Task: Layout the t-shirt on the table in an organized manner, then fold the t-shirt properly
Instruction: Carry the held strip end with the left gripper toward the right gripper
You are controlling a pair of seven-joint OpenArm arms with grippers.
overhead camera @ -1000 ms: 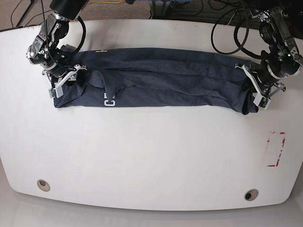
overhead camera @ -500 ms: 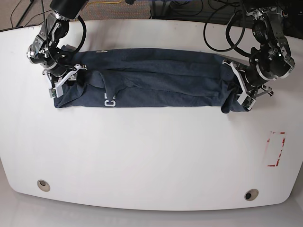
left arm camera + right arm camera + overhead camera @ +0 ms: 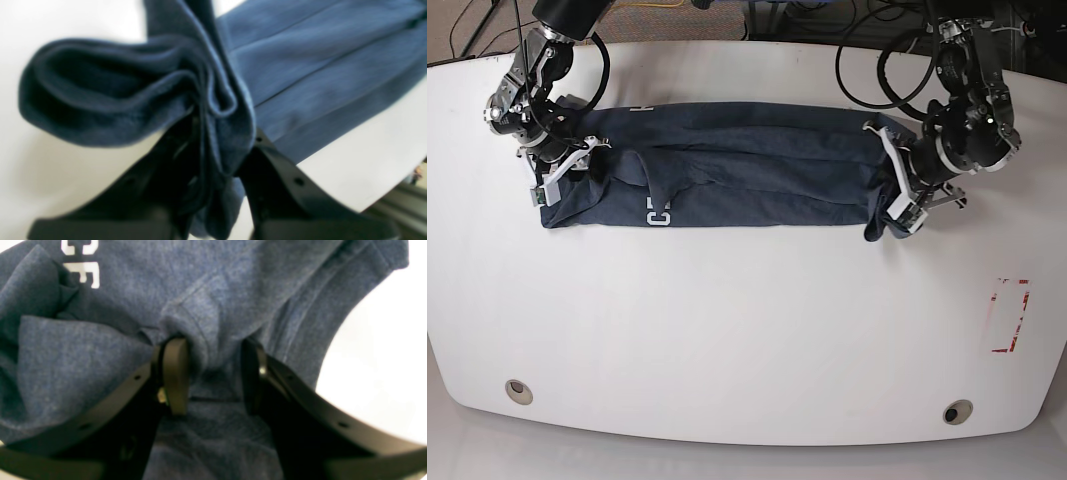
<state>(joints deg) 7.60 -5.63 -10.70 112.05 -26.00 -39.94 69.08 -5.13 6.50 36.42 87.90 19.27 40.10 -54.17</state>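
Observation:
The dark navy t-shirt lies as a long folded band across the far part of the white table. My left gripper is at the band's right end in the base view. It is shut on a bunched stack of the t-shirt's layers, and its jaws pinch that cloth above the tabletop. My right gripper is at the band's left end, shut on a ridge of fabric held between its fingers. White lettering shows near that end.
A red-outlined rectangle mark lies near the table's right edge. Two round grommet holes sit near the front edge. Black cables hang behind the left arm, beyond the table's far edge.
My left gripper has carried its end of the t-shirt leftward in the base view, shortening the band and bunching that end. The right arm has stayed in place.

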